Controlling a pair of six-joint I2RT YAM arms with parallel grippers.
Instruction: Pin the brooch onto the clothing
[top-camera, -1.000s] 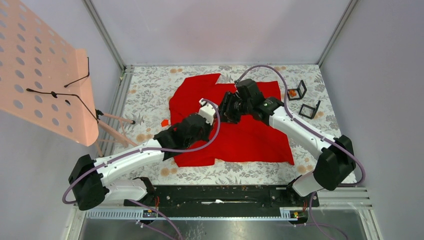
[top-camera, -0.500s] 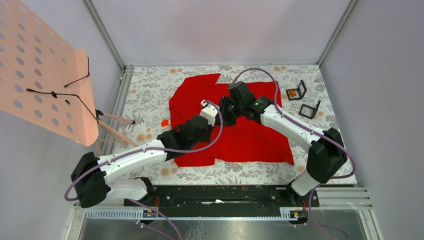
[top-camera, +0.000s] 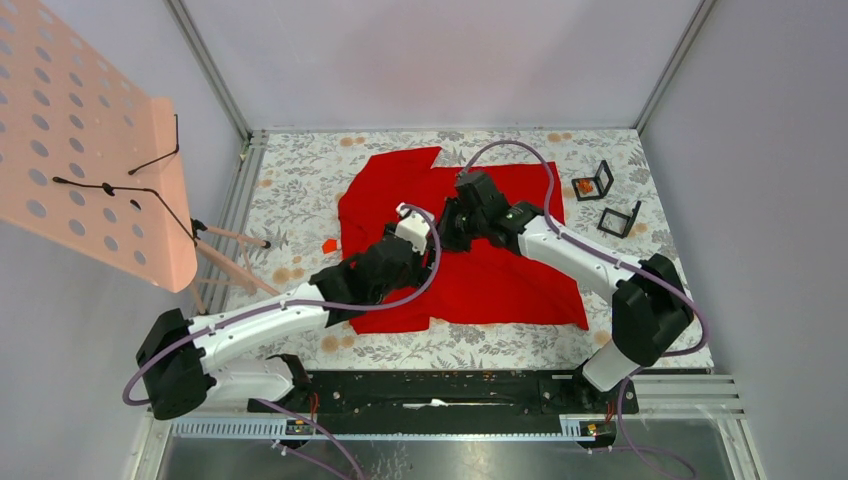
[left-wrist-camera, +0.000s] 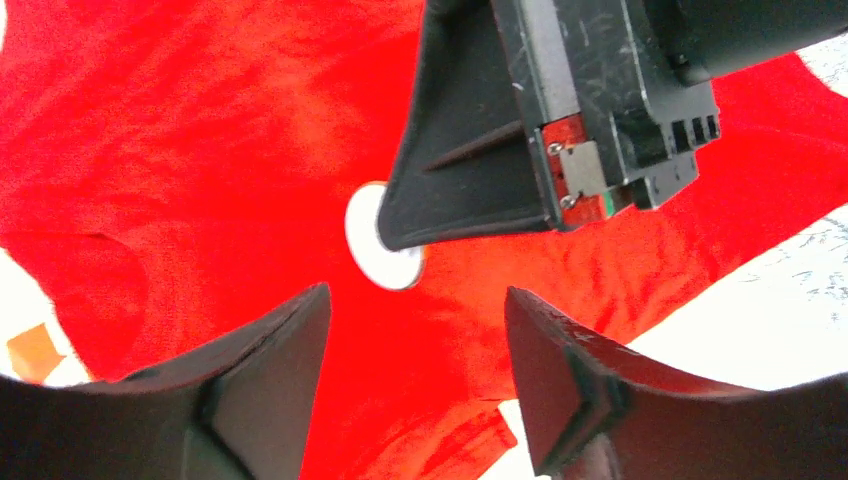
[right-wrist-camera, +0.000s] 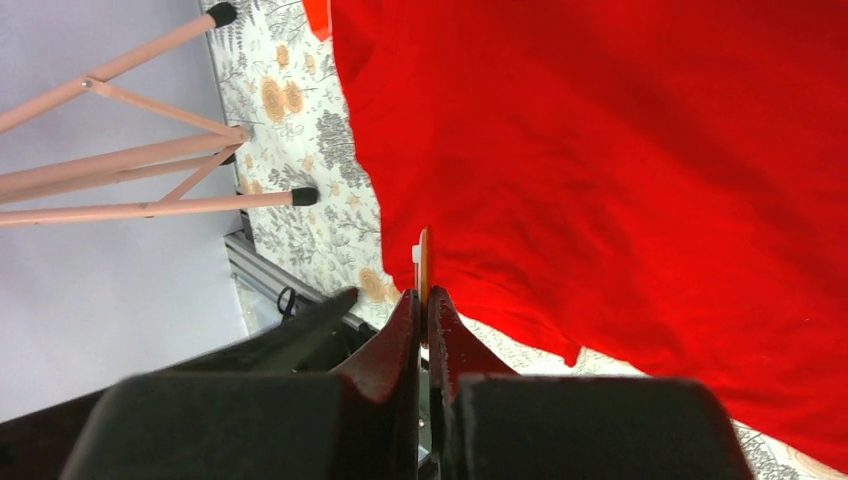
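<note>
Jaws of the right gripper (right-wrist-camera: 424, 296) are pressed together on the brooch (right-wrist-camera: 423, 256). It is a thin round disc, held edge-on in the right wrist view, with a sliver of white and orange showing above the fingertips. In the left wrist view the same disc shows as a white circle, partly covered by one dark finger of the right gripper. It sits over the red shirt (top-camera: 500, 272), and does not touch the fabric.

The left gripper (left-wrist-camera: 418, 298) stands wide and holds nothing, its two dark fingers spread either side of the disc and apart from it. In the top view both grippers meet nose to nose over the upper middle of the shirt, below the notch between its sleeve and body. The left arm reaches in from the lower left and the right arm from the lower right.

The shirt lies spread flat on the floral table cover (top-camera: 300, 185). A small orange scrap (top-camera: 329, 245) lies just beside the shirt's left edge. A pink perforated panel (top-camera: 90, 130) on a tripod stands to the left of the table.
</note>
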